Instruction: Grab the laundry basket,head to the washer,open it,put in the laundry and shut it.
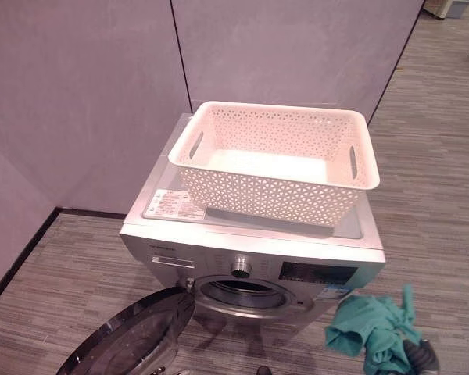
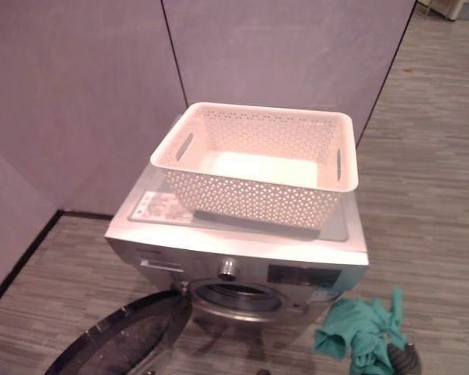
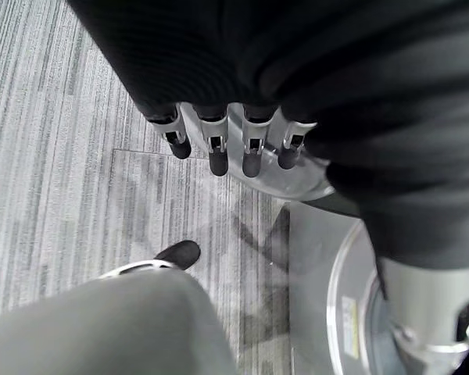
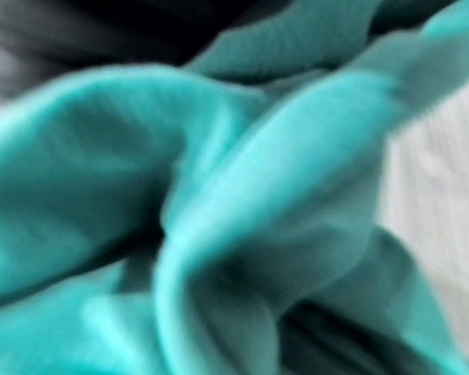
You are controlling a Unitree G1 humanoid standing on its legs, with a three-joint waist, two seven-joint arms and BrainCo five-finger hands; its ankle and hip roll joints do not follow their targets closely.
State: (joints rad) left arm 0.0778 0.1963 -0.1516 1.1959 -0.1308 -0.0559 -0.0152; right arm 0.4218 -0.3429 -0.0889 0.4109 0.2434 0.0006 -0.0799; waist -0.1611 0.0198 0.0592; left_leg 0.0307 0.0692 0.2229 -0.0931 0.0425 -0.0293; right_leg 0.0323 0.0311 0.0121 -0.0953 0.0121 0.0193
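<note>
A white perforated laundry basket (image 1: 258, 195) stands empty on top of the silver washer (image 1: 172, 205). The washer's round door (image 1: 133, 336) is swung open to the left, so the drum opening (image 1: 242, 295) shows. To the right of the washer's front, a bunched teal cloth (image 1: 371, 328) hangs off the floor from my right hand (image 1: 424, 355). Up close that teal cloth (image 4: 219, 203) wraps the hand. My left hand (image 3: 219, 148) hangs above the floor by the open door (image 3: 328, 266), its fingers relaxed and holding nothing.
Purple partition walls (image 1: 78, 101) stand close behind and to the left of the washer. Grey striped carpet (image 1: 438, 195) spreads to the right and in front. The open door takes up the floor space at the washer's front left.
</note>
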